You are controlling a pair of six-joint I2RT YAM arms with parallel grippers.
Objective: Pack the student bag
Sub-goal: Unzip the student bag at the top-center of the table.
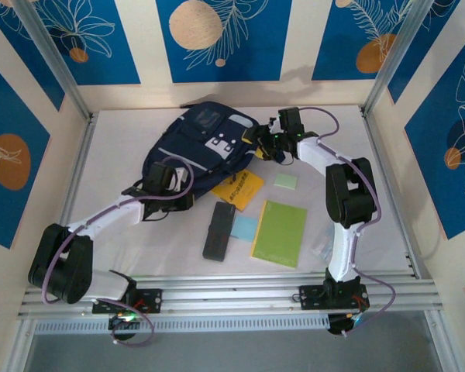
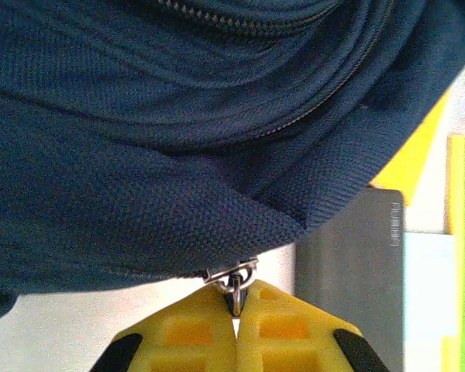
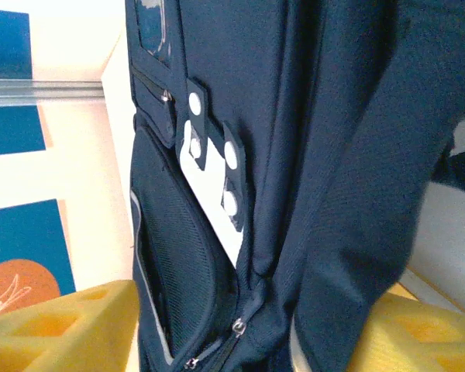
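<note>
White tabletop [image 1: 178, 252] is carrying everything, with blue-and-cream leaf-print panels standing around it. From above, the student bag [image 1: 198, 143] is lying toward the back, left of centre. Its near edge is being covered by the left arm's wrist, so the fingertips of the left gripper [image 1: 170, 186] are not showing from there. In the left wrist view the bag is running off the frame on three sides. The left gripper [image 2: 236, 306] is pressing its yellow pads together on a small metal zipper pull [image 2: 236, 283] at the bag's lower seam, just above the table. A dark case [image 2: 356, 279] is lying just beside it, half cut off by the bag.

The left arm is stretching low and diagonally from its base. The right arm is rising, then bending left over the table, bringing the right gripper [image 1: 260, 143] against the bag's right side. Seen from the right wrist, the right gripper [image 3: 240, 318] is standing with its jaws spread wide (bag fabric is filling the gap, hiding the inner faces). A yellow booklet [image 1: 239, 188] and a green notebook [image 1: 280, 232] are lying nearer the front.
</note>
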